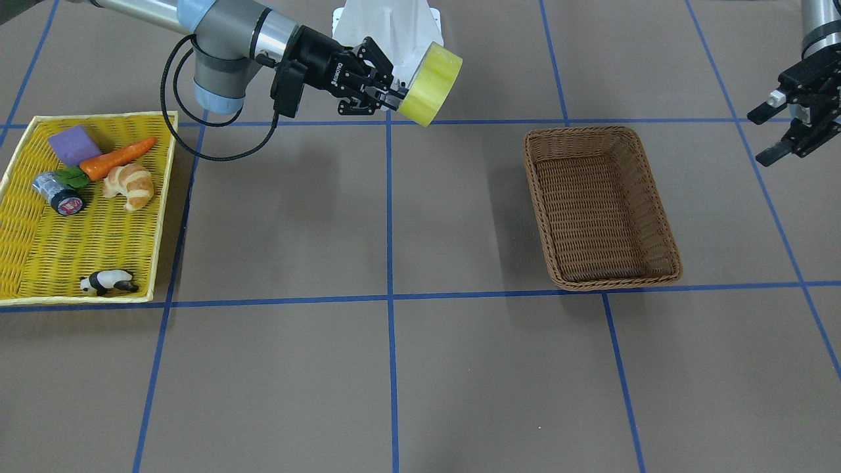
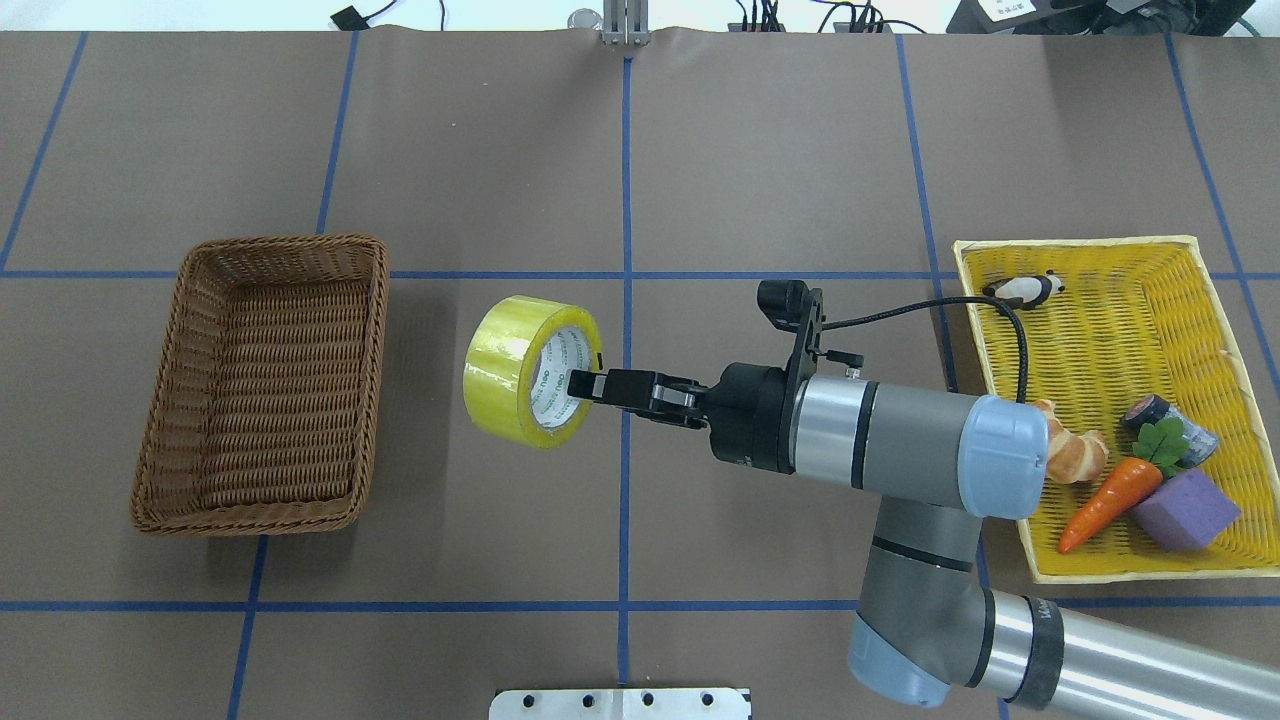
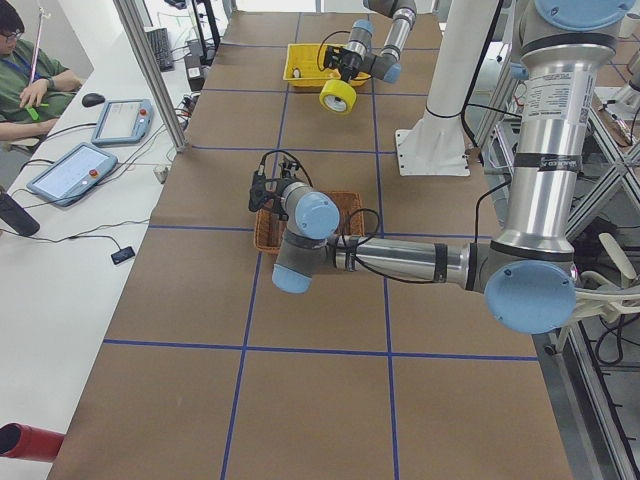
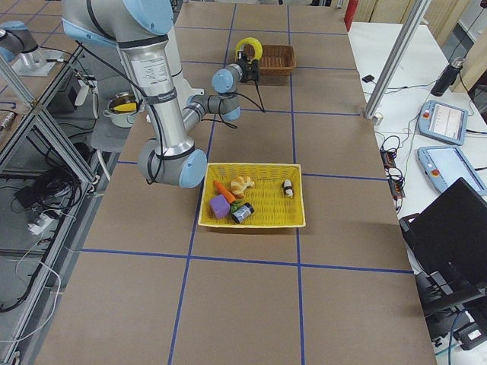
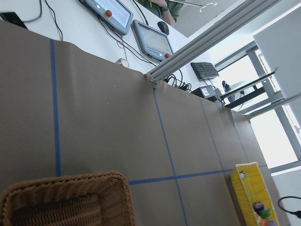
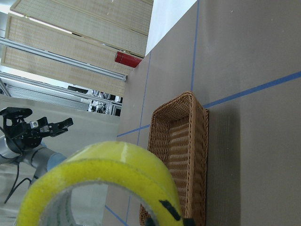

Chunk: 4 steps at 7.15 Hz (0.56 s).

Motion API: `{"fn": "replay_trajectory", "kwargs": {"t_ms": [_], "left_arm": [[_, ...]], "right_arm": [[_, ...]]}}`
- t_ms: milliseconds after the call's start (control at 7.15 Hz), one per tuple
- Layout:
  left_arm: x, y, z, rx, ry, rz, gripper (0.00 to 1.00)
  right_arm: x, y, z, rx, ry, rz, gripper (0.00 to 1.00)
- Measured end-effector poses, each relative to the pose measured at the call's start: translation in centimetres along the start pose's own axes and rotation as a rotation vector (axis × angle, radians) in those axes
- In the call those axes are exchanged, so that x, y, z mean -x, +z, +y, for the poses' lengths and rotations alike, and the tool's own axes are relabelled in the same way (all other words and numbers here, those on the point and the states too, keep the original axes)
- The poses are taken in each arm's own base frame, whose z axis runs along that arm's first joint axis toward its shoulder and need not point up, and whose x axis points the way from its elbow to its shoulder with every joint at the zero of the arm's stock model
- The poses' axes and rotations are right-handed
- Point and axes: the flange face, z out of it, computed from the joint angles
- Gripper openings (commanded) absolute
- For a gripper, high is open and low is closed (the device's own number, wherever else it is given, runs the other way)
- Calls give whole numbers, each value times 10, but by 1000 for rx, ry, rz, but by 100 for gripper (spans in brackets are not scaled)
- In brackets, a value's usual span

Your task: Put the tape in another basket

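Note:
The tape (image 2: 505,365), a wide yellow roll with a white core, hangs in the air over the middle of the table. My right gripper (image 2: 585,385) is shut on its wall, with one finger inside the core. It also shows in the front view (image 1: 430,84) and close up in the right wrist view (image 6: 108,165). The brown wicker basket (image 2: 285,243) stands empty on the table beyond the tape, away from the arm; it also shows in the front view (image 1: 578,129). My left gripper (image 1: 761,138) is open and empty, raised beside the basket's far side.
A flat yellow woven tray (image 2: 1080,243) sits on the right arm's side. It holds a carrot (image 2: 1105,500), a croissant (image 2: 1075,455), a purple block (image 2: 1185,510), a silver cylinder (image 2: 1165,420) and a toy panda (image 2: 1025,290). The robot's white base (image 1: 387,26) stands at the table's back edge.

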Motion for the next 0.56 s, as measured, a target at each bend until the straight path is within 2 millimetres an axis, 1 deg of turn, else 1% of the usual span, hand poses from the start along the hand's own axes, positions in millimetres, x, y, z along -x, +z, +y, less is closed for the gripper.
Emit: {"fn": "replay_trajectory", "kwargs": {"t_ms": [140,280,420,559], "left_arm": [[-17,14,3,26,-92,43,98],[-42,26,2,43,-175,95,98],[-63,42,8,52,-221,170,98],[-74,62,21,66,-240,251,98]], "right_arm": [[3,-2,8,8,6,-39,0],[5,-3,12,13,8,-62,0],[7,-3,14,16,7,-78,0],[10,-3,15,17,7,-91,0]]}}
